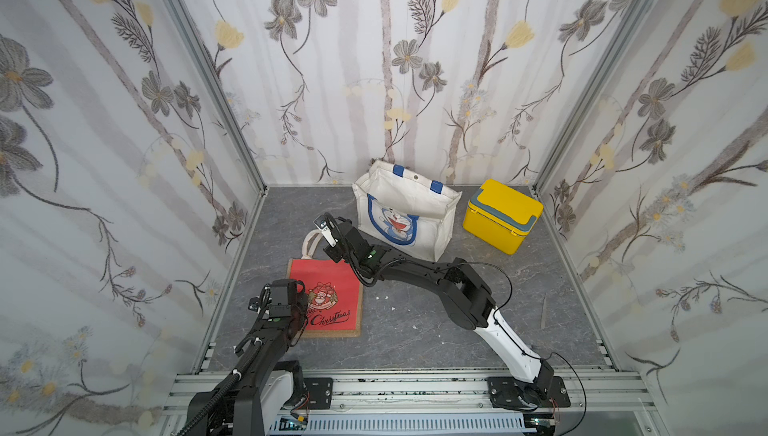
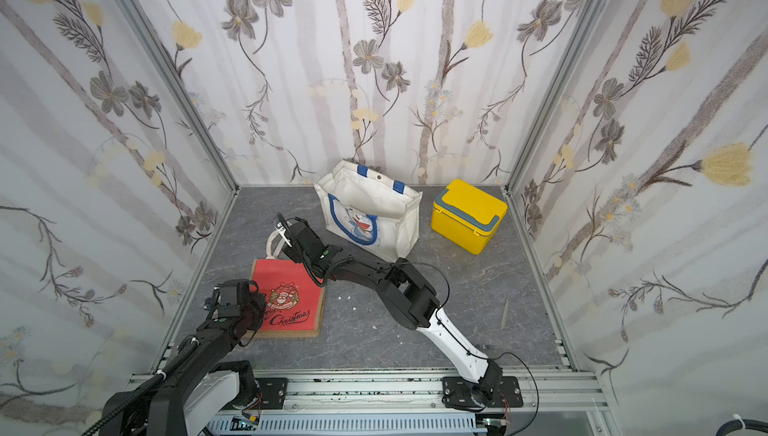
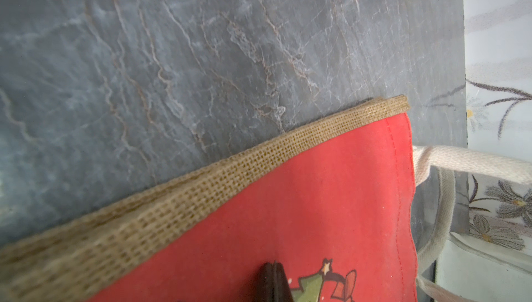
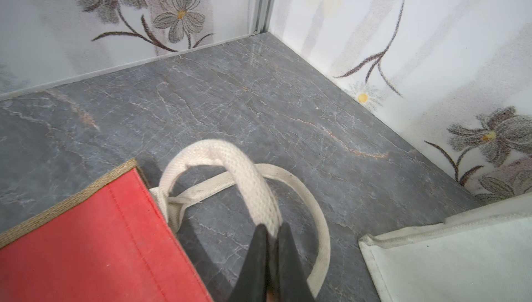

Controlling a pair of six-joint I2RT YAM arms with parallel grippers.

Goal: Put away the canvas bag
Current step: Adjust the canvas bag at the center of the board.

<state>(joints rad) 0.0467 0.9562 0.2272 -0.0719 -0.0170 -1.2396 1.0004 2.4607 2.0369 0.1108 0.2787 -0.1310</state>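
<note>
The red canvas bag (image 1: 332, 301) (image 2: 291, 301) with burlap trim and a Christmas print lies flat on the grey floor, left of centre in both top views. My left gripper (image 3: 273, 266) is shut, its tips resting on the bag's red face (image 3: 288, 199) near the print, with nothing between them. At the bag's far end my right gripper (image 4: 272, 228) (image 1: 326, 234) is shut on one cream handle (image 4: 213, 150), which arches up off the floor. The second handle loop (image 4: 316, 214) lies flat beneath it.
A white cartoon-print tote (image 1: 407, 213) (image 2: 370, 209) stands open at the back, close to my right arm. A yellow lidded box (image 1: 503, 213) sits to its right. Small white crumbs (image 1: 382, 297) and a thin stick (image 1: 543, 309) lie on the floor. Walls enclose three sides.
</note>
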